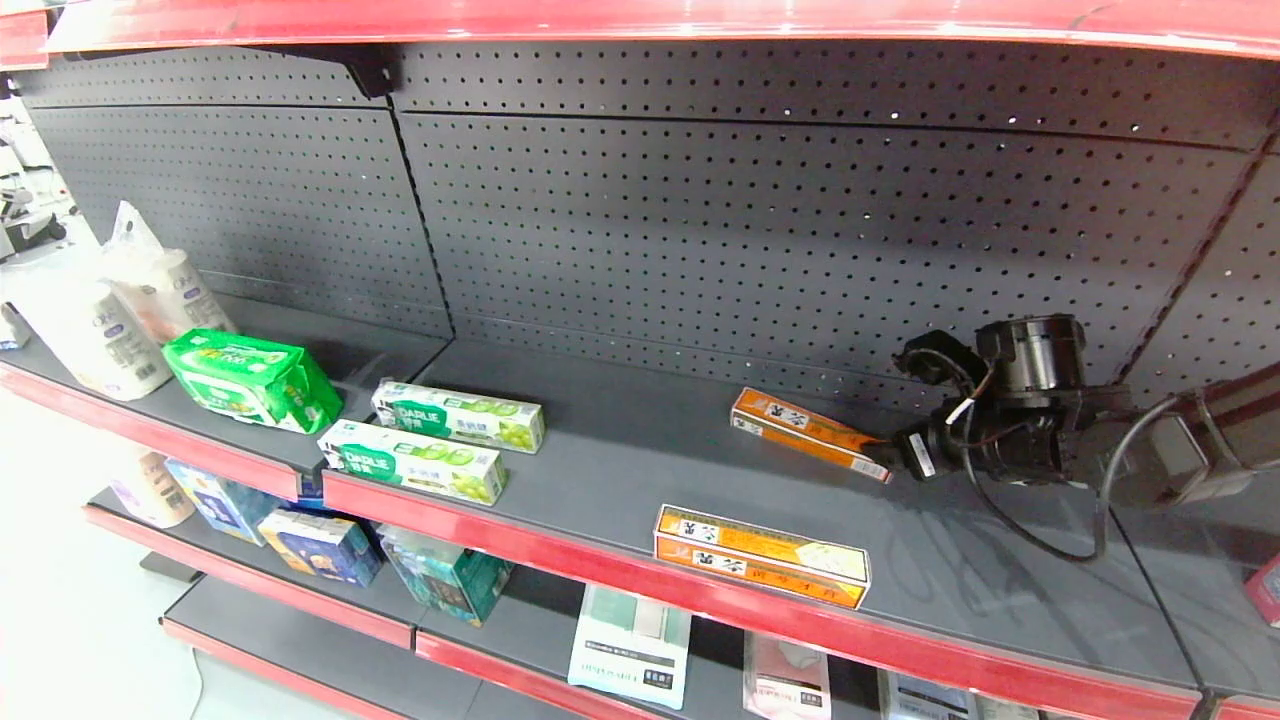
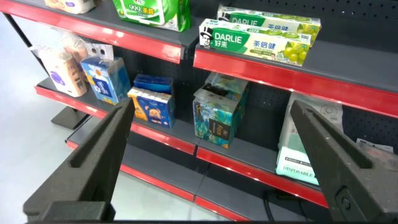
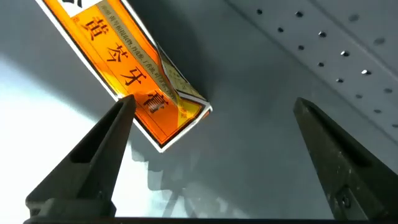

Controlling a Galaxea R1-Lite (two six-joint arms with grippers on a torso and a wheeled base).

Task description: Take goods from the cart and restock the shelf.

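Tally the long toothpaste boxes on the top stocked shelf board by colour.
Orange: 2 (orange box at the front edge, orange box farther back)
Green and white: 2 (green-and-white box at the front edge, green-and-white box behind it)
Total: 4

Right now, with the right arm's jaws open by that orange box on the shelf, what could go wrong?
One jaw looks very close to the rear orange box, whose end flap seems lifted; pulling back could snag and drag it. The front orange box sits right at the shelf edge; a knock from the arm might tip it off.
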